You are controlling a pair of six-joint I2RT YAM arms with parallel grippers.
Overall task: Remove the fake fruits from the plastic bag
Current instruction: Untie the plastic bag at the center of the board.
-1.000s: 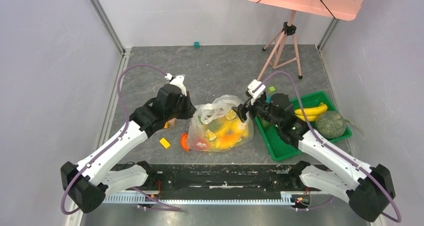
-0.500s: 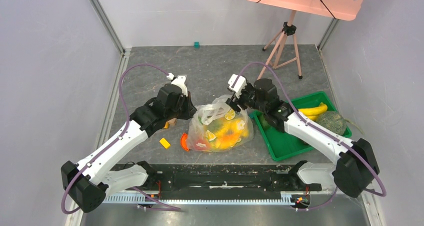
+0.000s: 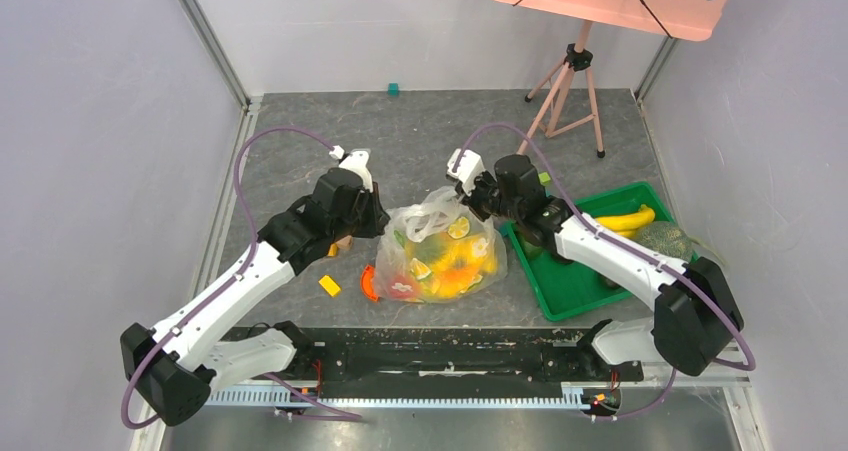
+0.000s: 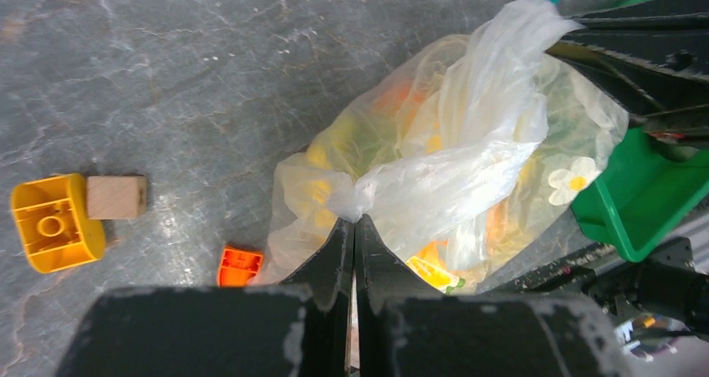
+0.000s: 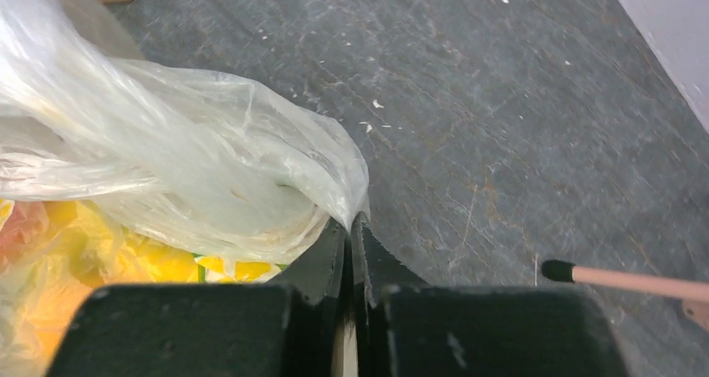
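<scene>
The plastic bag (image 3: 440,251) lies in the middle of the table, clear and crinkly with white flower prints, stuffed with yellow, orange and red fake fruits (image 3: 445,269). My left gripper (image 4: 354,222) is shut on a bunched fold at the bag's (image 4: 451,168) left side. On the bag's (image 5: 167,168) far right edge my right gripper (image 5: 351,220) is shut, pinching thin plastic between its tips. In the top view the left gripper (image 3: 383,221) and right gripper (image 3: 467,199) sit at opposite sides of the bag. Yellow fruit pieces (image 5: 159,264) show through the plastic.
A green tray (image 3: 570,286) at the right holds a banana (image 3: 622,220) and a netted green fruit (image 3: 662,245). Loose blocks lie left of the bag: yellow (image 4: 54,222), wooden (image 4: 116,196), orange (image 4: 239,266). A pink tripod stand (image 3: 568,91) is behind.
My right arm moved down a little at the bag's far right edge and its jaws closed on the plastic. The left arm has stayed put, still gripping.
</scene>
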